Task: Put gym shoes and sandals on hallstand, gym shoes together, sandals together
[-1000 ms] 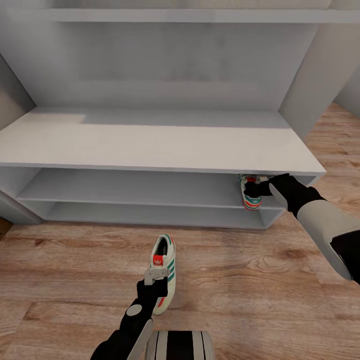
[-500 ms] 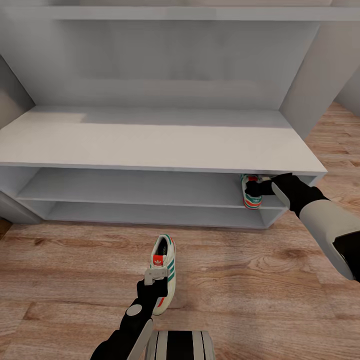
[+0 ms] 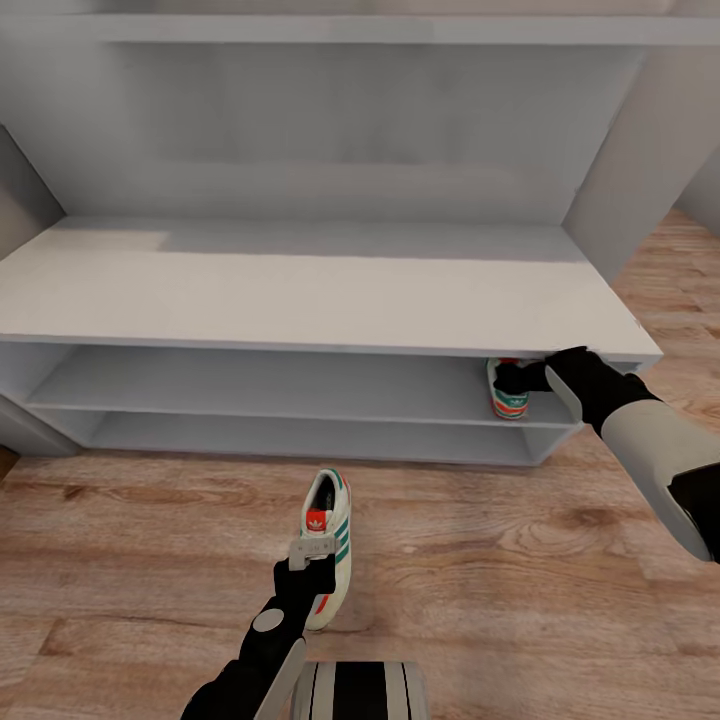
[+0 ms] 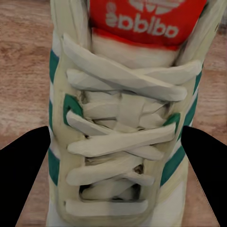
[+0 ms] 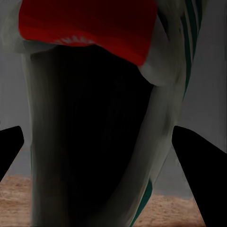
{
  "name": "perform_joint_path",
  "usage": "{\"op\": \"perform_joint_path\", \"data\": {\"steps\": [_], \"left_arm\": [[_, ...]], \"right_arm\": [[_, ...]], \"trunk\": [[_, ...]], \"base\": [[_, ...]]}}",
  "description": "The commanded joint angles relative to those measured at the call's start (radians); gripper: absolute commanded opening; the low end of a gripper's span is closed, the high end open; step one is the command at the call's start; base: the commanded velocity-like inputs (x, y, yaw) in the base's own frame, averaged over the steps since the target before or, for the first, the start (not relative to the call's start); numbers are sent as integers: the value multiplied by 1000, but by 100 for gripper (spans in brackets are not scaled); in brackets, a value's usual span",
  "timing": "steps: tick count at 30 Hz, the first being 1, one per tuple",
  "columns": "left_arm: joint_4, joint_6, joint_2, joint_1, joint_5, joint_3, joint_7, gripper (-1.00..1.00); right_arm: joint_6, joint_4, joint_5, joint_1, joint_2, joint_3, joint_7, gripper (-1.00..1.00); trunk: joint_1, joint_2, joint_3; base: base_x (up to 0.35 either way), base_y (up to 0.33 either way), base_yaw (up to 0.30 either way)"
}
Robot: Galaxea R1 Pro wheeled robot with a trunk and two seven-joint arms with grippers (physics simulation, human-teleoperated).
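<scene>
One white gym shoe (image 3: 330,520) with green stripes lies on the corridor floor (image 3: 560,560) in front of the hallstand (image 3: 300,290). My left gripper (image 3: 313,562) is down over its laces (image 4: 118,127), with a finger pressed against each side of the shoe. The other gym shoe (image 3: 510,400) sits at the right end of the upper open shelf, heel outward and half hidden under the flat top. My right gripper (image 3: 518,378) reaches in under that top and is open around the shoe's heel end (image 5: 94,142). The two sandals are out of view.
A tall grey back panel with a floating shelf (image 3: 360,30) rises behind the hallstand's top. A slanted side panel (image 3: 620,180) bounds it on the right. Both open shelves run left from the shoe. My base (image 3: 360,690) shows at the bottom edge.
The camera has shifted slightly. My right gripper has pushed its gym shoe a little deeper onto the shelf. The left gripper and the shoe on the floor have not moved.
</scene>
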Motion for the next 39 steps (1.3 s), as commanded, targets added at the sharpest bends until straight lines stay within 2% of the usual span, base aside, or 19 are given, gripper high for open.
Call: {"op": "perform_joint_path", "data": {"steps": [1,22,23,39], "left_arm": [[0,0,0,0,0,0,0,-100],[0,-1,0,0,0,0,0,-100],[0,-1,0,0,0,0,0,-100],[0,-1,0,0,0,0,0,-100]], "right_arm": [[0,-1,1,1,0,-2,1,-100],[0,-2,1,0,-3,-3,1,-100],[0,-2,1,0,-3,-3,0,100],[0,-2,1,0,-12,-3,-1,100]], "trunk": [[23,0,0],[23,0,0],[23,0,0],[23,0,0]], "base": [[156,0,0],[30,0,0],[1,0,0],[0,0,0]]}}
